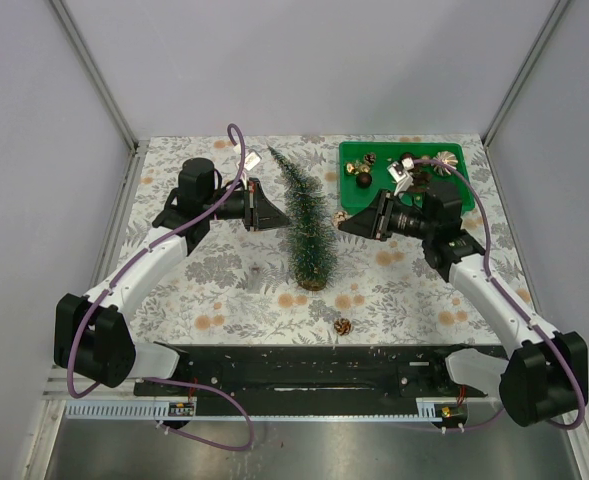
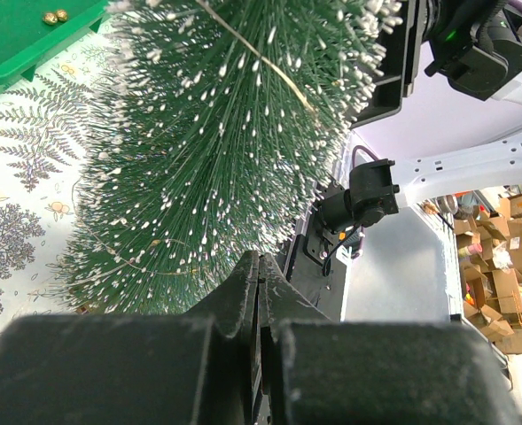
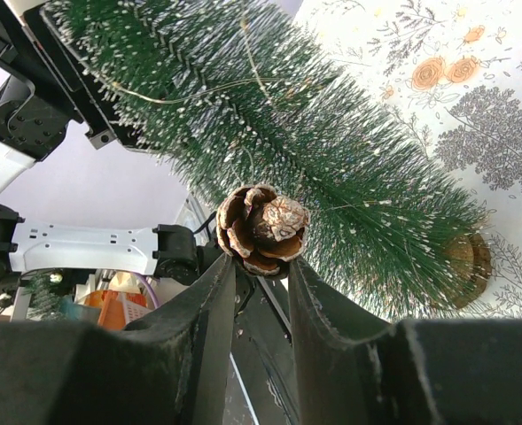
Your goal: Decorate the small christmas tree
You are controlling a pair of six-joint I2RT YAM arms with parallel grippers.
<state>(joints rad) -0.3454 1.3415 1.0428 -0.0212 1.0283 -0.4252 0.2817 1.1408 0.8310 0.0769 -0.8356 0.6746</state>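
The small christmas tree point(image 1: 306, 215) stands upright mid-table on its round wooden base point(image 1: 312, 283). My left gripper point(image 1: 264, 205) is shut just off the tree's left side, and nothing shows between its fingers. In the left wrist view the bristles point(image 2: 216, 133) fill the frame above the closed tips point(image 2: 262, 261). My right gripper point(image 1: 346, 222) sits at the tree's right side, shut on a brown pine cone point(image 3: 261, 228). The cone rests between the fingertips point(image 3: 261, 261), close against the green branches point(image 3: 331, 150). A thin gold thread lies across the bristles.
A green tray point(image 1: 450, 158) holding several ornaments sits at the back right, its corner also in the left wrist view point(image 2: 12, 53). A loose pine cone point(image 1: 342, 326) lies near the front edge. Grey walls enclose the floral tablecloth point(image 1: 224, 290).
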